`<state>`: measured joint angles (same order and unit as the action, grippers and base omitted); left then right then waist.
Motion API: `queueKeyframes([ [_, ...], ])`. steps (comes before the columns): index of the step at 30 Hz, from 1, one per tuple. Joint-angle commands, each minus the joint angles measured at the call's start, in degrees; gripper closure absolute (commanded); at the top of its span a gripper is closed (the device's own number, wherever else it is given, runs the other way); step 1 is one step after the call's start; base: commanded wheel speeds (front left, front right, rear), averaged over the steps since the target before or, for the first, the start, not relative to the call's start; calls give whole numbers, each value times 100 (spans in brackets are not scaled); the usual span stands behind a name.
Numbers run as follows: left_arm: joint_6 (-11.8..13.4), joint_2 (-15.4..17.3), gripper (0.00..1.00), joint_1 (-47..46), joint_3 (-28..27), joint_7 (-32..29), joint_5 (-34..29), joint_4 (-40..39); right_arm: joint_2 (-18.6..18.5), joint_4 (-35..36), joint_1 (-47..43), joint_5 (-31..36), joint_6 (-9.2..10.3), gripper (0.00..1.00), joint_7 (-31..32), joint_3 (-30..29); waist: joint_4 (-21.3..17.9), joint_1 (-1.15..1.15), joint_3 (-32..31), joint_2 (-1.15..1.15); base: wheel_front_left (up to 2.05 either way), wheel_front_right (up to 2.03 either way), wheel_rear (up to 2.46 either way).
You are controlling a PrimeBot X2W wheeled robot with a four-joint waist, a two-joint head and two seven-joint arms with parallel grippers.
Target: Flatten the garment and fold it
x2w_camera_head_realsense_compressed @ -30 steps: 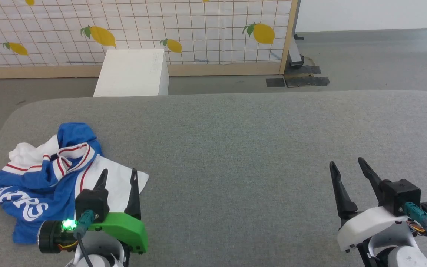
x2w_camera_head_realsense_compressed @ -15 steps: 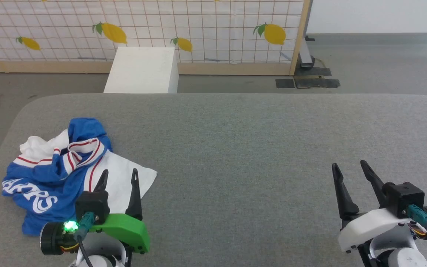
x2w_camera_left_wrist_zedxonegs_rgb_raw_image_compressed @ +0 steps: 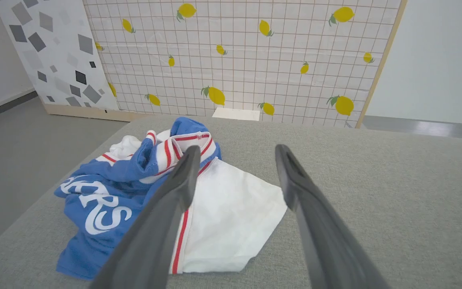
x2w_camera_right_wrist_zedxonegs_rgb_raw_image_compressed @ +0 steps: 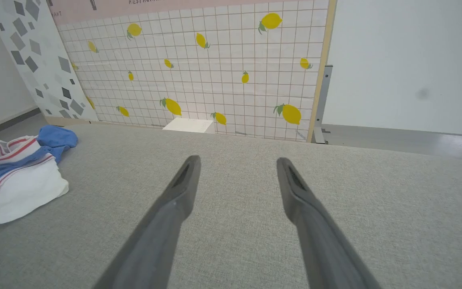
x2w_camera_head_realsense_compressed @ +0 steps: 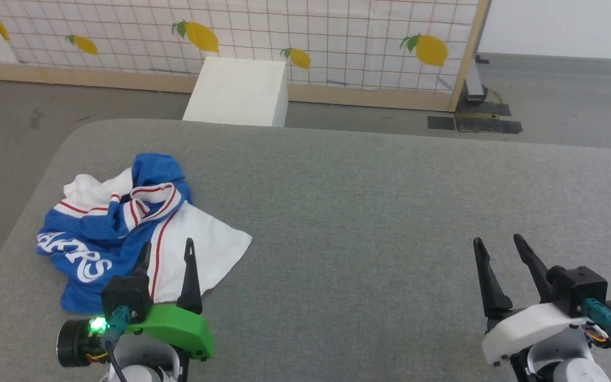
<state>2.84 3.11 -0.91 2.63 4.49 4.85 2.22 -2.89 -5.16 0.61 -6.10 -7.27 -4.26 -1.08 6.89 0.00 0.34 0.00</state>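
Observation:
The garment [x2w_camera_head_realsense_compressed: 120, 233] lies crumpled at the left end of the grey padded table [x2w_camera_head_realsense_compressed: 364, 212]: blue cloth with white lettering, a striped collar and a white sleeve spread toward the middle. My left gripper [x2w_camera_head_realsense_compressed: 167, 249] is open at the lower left, its fingertips over the white sleeve's near edge, holding nothing. In the left wrist view the garment [x2w_camera_left_wrist_zedxonegs_rgb_raw_image_compressed: 142, 188] sits just beyond the open left gripper [x2w_camera_left_wrist_zedxonegs_rgb_raw_image_compressed: 235, 149]. My right gripper [x2w_camera_head_realsense_compressed: 496, 241] stands open at the lower right, far from the cloth. In the right wrist view the garment [x2w_camera_right_wrist_zedxonegs_rgb_raw_image_compressed: 14, 172] lies at the far left of the open right gripper [x2w_camera_right_wrist_zedxonegs_rgb_raw_image_compressed: 237, 159].
A white box [x2w_camera_head_realsense_compressed: 239, 93] stands on the floor behind the table. A lemon-patterned grid panel [x2w_camera_head_realsense_compressed: 284, 37] with a wooden frame runs along the back. Dark plates [x2w_camera_head_realsense_compressed: 475, 122] lie on the floor at the back right. The table's left edge [x2w_camera_head_realsense_compressed: 14, 239] is rounded.
The head camera has turned left, so the whole scene has slid right in the picture. Both grippers stay open and the garment keeps the same shape.

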Motion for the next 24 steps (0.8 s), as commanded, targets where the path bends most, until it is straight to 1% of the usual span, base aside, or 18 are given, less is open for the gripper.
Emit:
queueKeyframes([
  [1, 57, -8, 0, 15, 22, 59, 53, -3, 1, -44, -94, -67, -7, 0, -77, -3, 123, 0, 20, 0, 0, 0, 0],
  [12, 143, -10, 0, 46, 104, 190, 152, 7, 1, -211, -105, -162, -9, 0, -208, -12, 542, 0, 55, 0, 0, 0, 0],
  [24, 234, -12, 0, 93, 161, 330, 231, 63, 1, -363, -114, -243, -11, 0, -318, 0, 898, 0, 70, 0, 0, 0, 0],
])
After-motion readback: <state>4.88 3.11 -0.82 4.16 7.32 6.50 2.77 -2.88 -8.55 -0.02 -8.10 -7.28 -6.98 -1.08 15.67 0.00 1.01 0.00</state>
